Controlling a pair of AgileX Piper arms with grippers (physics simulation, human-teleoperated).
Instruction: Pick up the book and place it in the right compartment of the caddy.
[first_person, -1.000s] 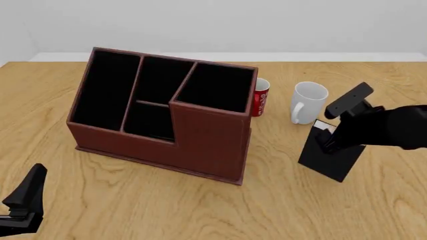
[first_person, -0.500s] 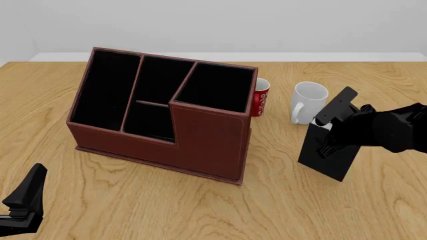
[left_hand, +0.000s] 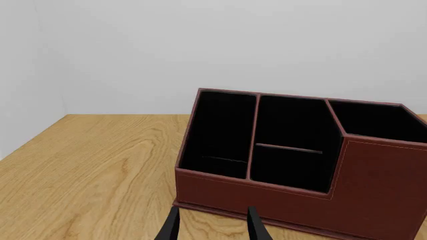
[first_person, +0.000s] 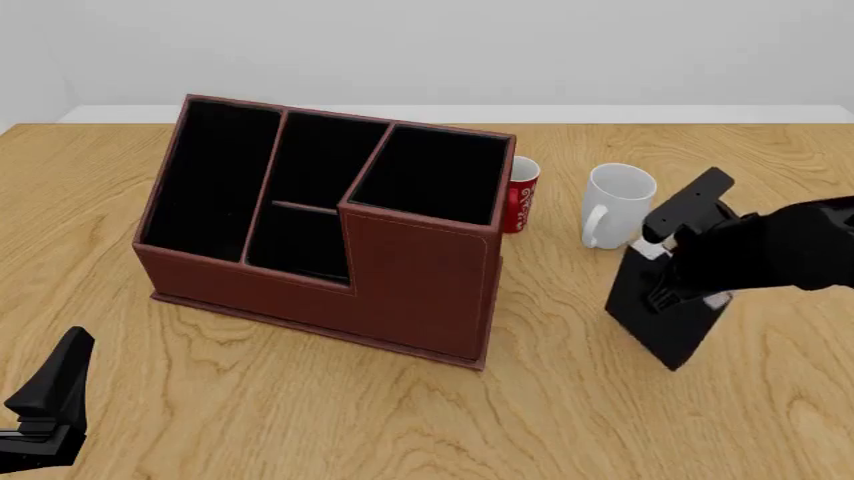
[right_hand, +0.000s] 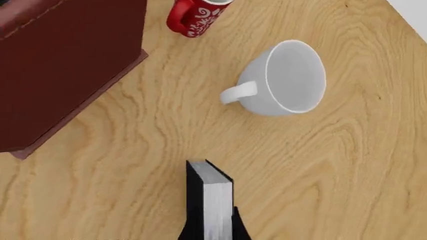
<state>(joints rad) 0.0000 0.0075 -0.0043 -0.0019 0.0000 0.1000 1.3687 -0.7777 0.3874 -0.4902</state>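
Your right gripper (first_person: 671, 283) pinches the book (first_person: 663, 320) by its upper part at the right of the front frame, below the white mug (first_person: 617, 205). The book is thin, matte black, with white page edges. It is well right of the caddy (first_person: 320, 235). Your left gripper (left_hand: 212, 231) is spread at lower left.

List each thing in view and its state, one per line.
Book: upright, tilted, gripped at its top by the right gripper.
Caddy: upright, all four compartments empty.
Mug: upright, empty.
Red mug: upright behind the caddy.
Left gripper: open, holding nothing.
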